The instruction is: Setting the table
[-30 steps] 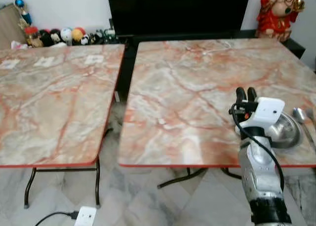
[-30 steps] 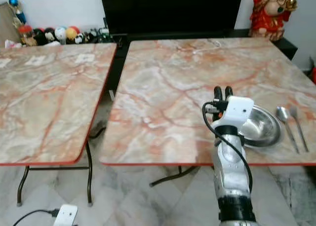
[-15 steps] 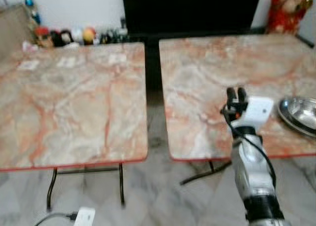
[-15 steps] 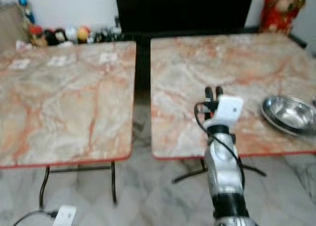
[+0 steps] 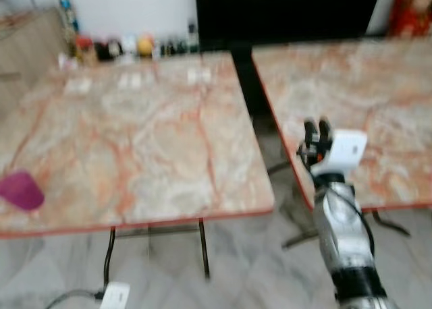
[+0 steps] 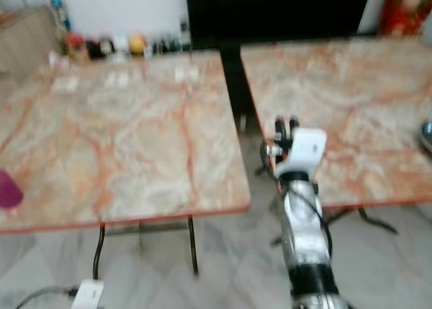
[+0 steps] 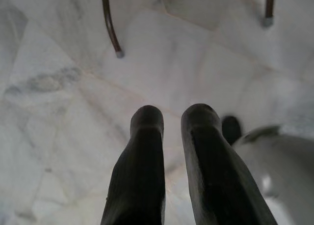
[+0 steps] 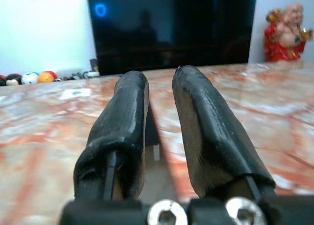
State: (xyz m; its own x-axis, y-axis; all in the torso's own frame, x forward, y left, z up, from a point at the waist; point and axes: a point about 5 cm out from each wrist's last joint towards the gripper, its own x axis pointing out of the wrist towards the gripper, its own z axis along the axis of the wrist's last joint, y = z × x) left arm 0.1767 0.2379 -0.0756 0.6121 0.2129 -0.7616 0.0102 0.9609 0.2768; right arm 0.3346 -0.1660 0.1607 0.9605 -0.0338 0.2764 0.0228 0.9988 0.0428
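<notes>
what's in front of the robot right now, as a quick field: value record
setting: two marble-pattern folding tables, left table and right table, a gap between them
on left table: purple cup near its front left edge; small white items at the far side, blurred
right hand: raised over the gap by the right table's front corner, holding nothing, fingers slightly apart
left hand: hangs over the floor, holding nothing
behind: dark screen, red figurine, row of small balls
image: blurred
</notes>
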